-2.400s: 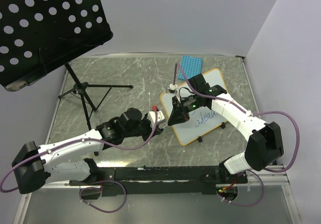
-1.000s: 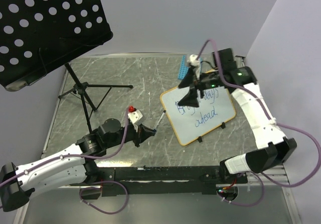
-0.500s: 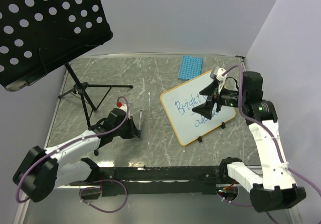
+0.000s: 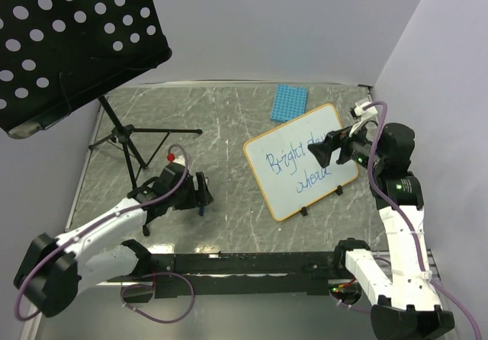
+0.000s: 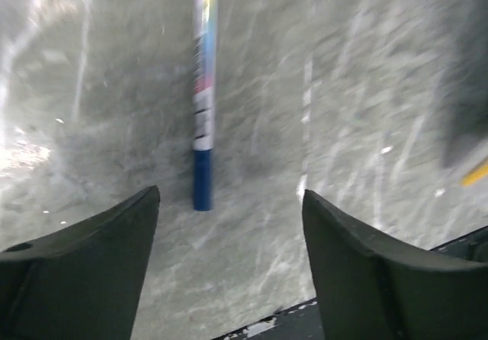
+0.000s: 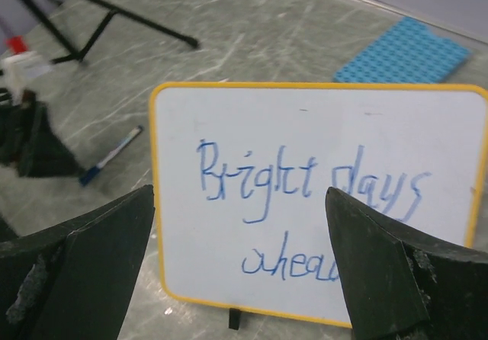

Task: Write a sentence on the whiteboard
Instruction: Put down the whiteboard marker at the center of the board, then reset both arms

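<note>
While both grippers stand open and empty, the whiteboard point(image 4: 286, 199) sits right of centre on the table point(image 4: 229, 126), with the sentence point(image 4: 297, 165) "Bright days ahead" in blue cursive. The left gripper point(image 5: 229, 199) hovers over a marker point(image 5: 203, 104) lying flat to the board's left. The right gripper point(image 6: 238, 194) faces the board. The board looks light, stiff and glossy, probably slippery. Its yellow rim seems the safest hold, since the ink may smudge.

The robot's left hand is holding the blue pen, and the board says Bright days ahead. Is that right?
Not quite. The left gripper is open and holds nothing. The blue pen lies loose on the table beyond its fingers, as the left wrist view shows. The whiteboard does say "Bright days ahead".
</note>
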Controlling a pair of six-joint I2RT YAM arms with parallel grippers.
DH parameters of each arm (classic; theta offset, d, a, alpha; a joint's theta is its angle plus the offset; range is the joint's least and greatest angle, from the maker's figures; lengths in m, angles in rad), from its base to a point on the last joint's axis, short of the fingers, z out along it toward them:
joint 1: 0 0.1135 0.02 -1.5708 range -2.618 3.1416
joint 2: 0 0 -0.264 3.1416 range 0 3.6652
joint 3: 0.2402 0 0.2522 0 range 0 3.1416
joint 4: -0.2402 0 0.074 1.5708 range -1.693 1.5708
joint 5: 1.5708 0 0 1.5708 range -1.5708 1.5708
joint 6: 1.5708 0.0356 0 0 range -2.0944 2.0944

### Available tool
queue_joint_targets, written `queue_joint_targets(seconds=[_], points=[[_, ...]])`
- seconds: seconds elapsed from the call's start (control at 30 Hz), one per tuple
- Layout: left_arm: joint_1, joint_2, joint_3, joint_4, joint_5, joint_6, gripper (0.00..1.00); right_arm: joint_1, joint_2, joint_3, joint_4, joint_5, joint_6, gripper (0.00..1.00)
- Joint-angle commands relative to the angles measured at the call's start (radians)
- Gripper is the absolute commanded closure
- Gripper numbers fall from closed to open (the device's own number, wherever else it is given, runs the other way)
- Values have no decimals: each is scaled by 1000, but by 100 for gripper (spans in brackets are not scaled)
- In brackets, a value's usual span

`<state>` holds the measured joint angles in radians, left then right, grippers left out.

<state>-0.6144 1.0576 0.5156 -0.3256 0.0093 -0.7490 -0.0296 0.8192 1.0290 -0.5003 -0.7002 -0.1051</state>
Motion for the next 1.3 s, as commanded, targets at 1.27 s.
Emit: queue_joint_targets(seconds=[1.27], points=[[15,-410,399,85,-72,215,3,-12,-112,-53,63,509,84,0]])
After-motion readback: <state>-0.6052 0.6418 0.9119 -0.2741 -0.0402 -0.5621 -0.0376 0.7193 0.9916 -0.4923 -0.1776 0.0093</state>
